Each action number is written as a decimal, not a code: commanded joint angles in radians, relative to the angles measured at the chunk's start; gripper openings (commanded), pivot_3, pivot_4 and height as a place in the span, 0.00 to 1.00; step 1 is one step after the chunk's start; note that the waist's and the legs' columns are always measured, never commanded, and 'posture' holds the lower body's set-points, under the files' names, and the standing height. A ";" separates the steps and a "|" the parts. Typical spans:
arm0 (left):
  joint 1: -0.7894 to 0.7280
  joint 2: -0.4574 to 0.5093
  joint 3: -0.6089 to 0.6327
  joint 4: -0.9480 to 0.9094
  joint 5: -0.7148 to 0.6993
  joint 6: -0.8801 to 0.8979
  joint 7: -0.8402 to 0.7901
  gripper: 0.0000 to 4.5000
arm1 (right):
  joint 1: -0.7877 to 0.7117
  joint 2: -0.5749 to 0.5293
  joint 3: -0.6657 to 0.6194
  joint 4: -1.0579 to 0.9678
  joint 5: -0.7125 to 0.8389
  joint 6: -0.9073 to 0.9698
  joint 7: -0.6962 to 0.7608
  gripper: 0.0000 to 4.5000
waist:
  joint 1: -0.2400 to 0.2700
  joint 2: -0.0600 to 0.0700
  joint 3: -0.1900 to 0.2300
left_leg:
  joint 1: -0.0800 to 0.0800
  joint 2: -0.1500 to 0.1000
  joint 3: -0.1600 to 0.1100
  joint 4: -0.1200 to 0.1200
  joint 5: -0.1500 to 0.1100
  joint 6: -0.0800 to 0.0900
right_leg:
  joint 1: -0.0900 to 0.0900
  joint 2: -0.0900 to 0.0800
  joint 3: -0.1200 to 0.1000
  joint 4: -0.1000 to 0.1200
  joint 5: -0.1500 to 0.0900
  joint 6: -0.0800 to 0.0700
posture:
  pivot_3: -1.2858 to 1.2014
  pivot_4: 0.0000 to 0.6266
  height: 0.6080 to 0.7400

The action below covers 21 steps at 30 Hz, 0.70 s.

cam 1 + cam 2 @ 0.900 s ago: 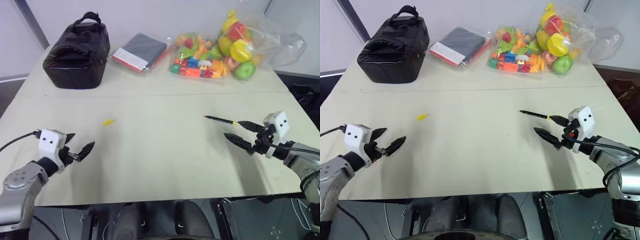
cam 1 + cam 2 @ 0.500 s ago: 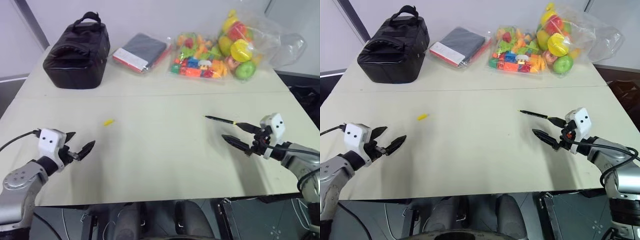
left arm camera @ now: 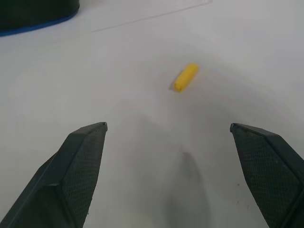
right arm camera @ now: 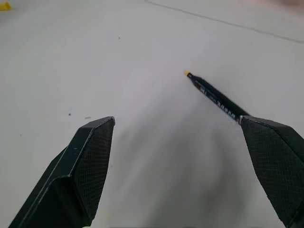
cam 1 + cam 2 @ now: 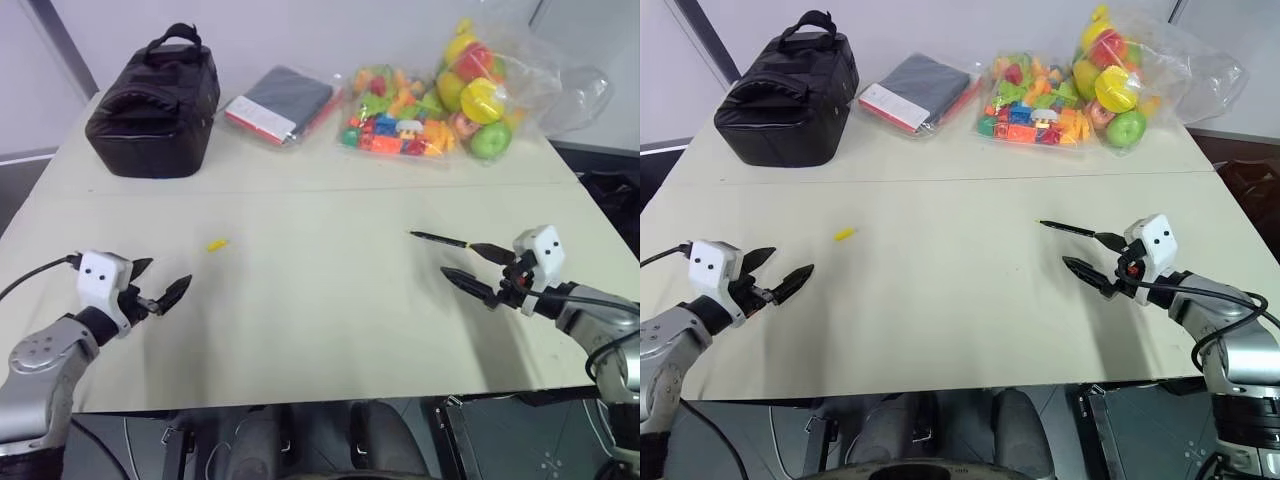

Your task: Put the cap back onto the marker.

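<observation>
The cap (image 5: 217,244), a tiny yellow tube, lies on the pale table (image 5: 320,330) left of centre. My left gripper (image 5: 168,274) hovers open near the front left edge, a short way behind the cap (image 3: 185,77), which lies ahead of its spread fingers. The marker (image 5: 438,239), thin and black with a small yellow tip, lies right of centre. My right gripper (image 5: 458,260) is open just behind it. In the right wrist view the marker (image 4: 216,97) runs from between the fingers to under one fingertip (image 4: 266,142), which hides its rear end. Neither gripper holds anything.
Along the table's far side sit a black bag (image 5: 155,100), a flat grey pouch (image 5: 280,103), a clear pack of coloured toy blocks (image 5: 400,125) and a clear bag of toy fruit (image 5: 485,85). A seam (image 5: 300,190) crosses the table ahead of the cap and marker.
My right gripper has edged a little left, closer along the marker's rear end. The left gripper has risen slightly. Cap and marker have not moved.
</observation>
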 commanded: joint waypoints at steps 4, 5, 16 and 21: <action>-0.113 0.077 0.013 0.026 -0.039 0.017 -0.078 0.97 | -0.065 -0.026 0.003 0.090 -0.031 -0.059 0.047 0.97 | 0.001 0.000 0.000 | 0.000 0.000 0.000 0.000 0.000 0.000 | 0.000 0.000 0.000 0.000 0.000 0.000 | 0.52 0.24 1.00; -0.147 0.100 0.002 0.042 -0.044 0.020 -0.108 0.97 | -0.087 -0.034 0.011 0.118 -0.039 -0.069 0.064 0.97 | 0.001 0.000 0.000 | 0.000 0.000 0.000 0.000 0.000 0.000 | 0.000 0.000 -0.001 0.000 0.000 0.000 | 0.52 0.24 1.00; -0.675 0.256 -0.344 0.368 -0.012 0.019 -0.656 0.97 | -0.487 -0.075 0.183 0.603 -0.182 -0.215 0.310 0.97 | -0.002 0.001 0.001 | -0.001 -0.001 0.005 0.001 0.002 0.006 | -0.001 0.005 -0.005 0.000 0.001 0.001 | 0.52 0.24 1.00; -0.870 0.154 -0.444 0.518 0.026 0.000 -0.743 0.97 | -0.609 -0.048 0.238 0.790 -0.233 -0.265 0.390 0.97 | 0.002 0.001 0.002 | -0.003 -0.003 0.008 0.005 0.002 0.006 | -0.001 0.009 -0.005 0.000 0.003 0.006 | 0.52 0.24 1.00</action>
